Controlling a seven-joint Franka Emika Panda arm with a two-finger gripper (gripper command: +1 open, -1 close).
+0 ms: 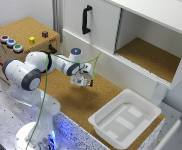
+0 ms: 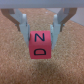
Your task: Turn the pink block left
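Observation:
In the wrist view the pink block (image 2: 40,43), a cube with black letters on its faces, sits between my two fingertips. The gripper (image 2: 40,30) is closed to the block's width, and both fingers (image 2: 22,22) press on its upper sides. Cork surface lies below it. In the exterior view the gripper (image 1: 84,83) points down over the cork tabletop (image 1: 76,102), in the middle, a little above the surface. The block is too small to make out there.
A white plastic bin (image 1: 123,117) stands on the exterior view's right. A cabinet with a black handle (image 1: 85,19) and an open cork-lined shelf (image 1: 151,55) is behind. A cork box (image 1: 21,37) with coloured buttons and small yellow and maroon blocks is at the left.

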